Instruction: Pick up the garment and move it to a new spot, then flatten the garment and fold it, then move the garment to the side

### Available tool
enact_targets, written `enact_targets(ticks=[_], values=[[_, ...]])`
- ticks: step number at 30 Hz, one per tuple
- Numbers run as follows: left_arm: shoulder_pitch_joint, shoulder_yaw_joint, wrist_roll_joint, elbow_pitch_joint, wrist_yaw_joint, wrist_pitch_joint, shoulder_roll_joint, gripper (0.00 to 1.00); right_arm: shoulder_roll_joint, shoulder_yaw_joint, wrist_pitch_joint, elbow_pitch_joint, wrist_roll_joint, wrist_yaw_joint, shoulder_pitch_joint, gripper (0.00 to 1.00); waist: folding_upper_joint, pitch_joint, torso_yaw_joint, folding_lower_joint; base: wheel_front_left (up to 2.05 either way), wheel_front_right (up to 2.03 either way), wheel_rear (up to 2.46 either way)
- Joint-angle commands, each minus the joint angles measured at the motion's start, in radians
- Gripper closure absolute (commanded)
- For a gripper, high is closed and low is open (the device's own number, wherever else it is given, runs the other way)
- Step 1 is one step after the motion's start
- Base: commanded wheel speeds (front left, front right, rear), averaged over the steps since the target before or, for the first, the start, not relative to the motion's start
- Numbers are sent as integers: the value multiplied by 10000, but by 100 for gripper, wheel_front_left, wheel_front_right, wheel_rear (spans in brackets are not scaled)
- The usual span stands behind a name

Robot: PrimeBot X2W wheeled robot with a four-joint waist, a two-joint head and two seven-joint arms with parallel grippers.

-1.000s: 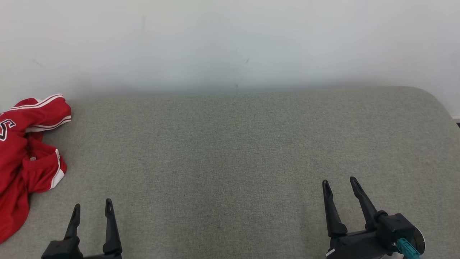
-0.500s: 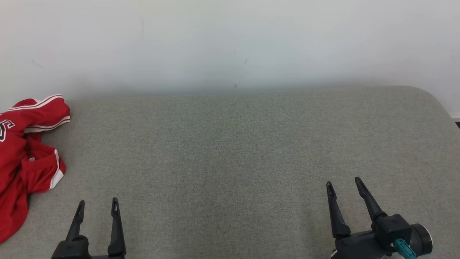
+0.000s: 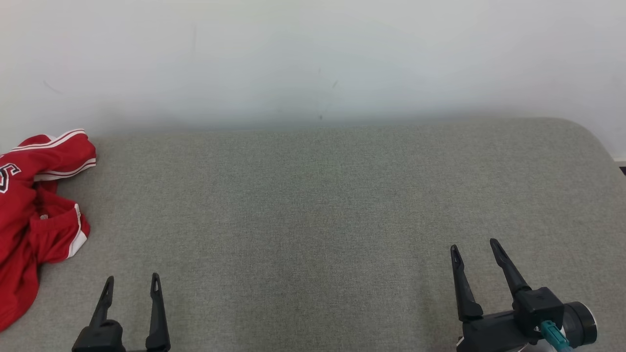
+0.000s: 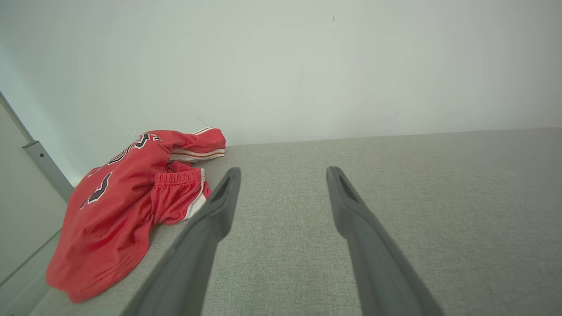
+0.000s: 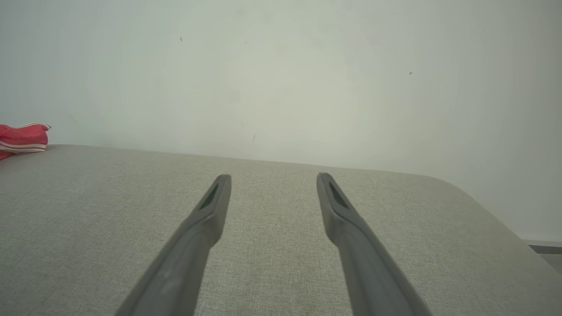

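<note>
The garment (image 3: 29,215) is a red jersey with white trim and dark lettering, lying crumpled at the far left of the grey surface; the head view's left edge cuts it off. In the left wrist view the garment (image 4: 127,197) sits left of my fingers, near the surface's corner. My left gripper (image 3: 132,283) stands open at the lower left, empty, to the right of the garment and apart from it. At the lower right my right gripper (image 3: 474,248) is open and empty too. From the right wrist, a strip of the garment (image 5: 22,138) shows at the far left edge.
The grey fabric-covered surface (image 3: 318,205) stretches wide between the grippers and a pale wall (image 3: 313,58) behind. Its far right corner (image 3: 582,129) is rounded. A grey post (image 4: 44,164) stands beside the surface's left end.
Both grippers have shifted slightly to the right in the head view, staying open. The garment lies as before.
</note>
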Motion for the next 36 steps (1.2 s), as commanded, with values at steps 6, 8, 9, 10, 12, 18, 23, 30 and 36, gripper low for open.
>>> enact_targets(ticks=[6,8,9,10,12,18,23,30,36], values=[[133,-60,-134,-213,-46,282,79,0,5,6,209,-204,76,-21,87,0,0,-12,-10,0,0,0,0],[160,-70,-180,-272,-46,380,88,0,7,-1,258,-248,114,-21,114,0,0,-14,-10,0,0,0,0],[165,-78,-196,-304,-37,443,96,0,7,-1,295,-264,115,-21,120,0,0,-15,-10,0,0,0,0],[179,-88,-227,-326,-31,494,93,0,7,-4,333,-278,111,-21,121,0,0,-23,-13,0,0,0,0],[186,-91,-247,-383,-11,591,108,0,5,-5,432,-324,145,-21,126,0,0,-28,-21,0,0,0,0],[225,-75,-323,-472,70,735,121,0,4,-65,904,-597,246,-21,162,0,0,-52,-23,0,0,0,0],[220,-58,-378,-501,123,769,153,0,7,-91,1317,-922,332,-21,199,0,0,-55,-15,0,0,0,0],[263,-83,-475,-529,174,718,122,0,7,-73,1537,-1161,469,-21,306,0,0,-34,-35,0,0,0,0],[228,-83,-553,-529,199,676,102,0,7,-106,1550,-1130,618,-21,353,0,0,-15,-41,0,0,0,0]])
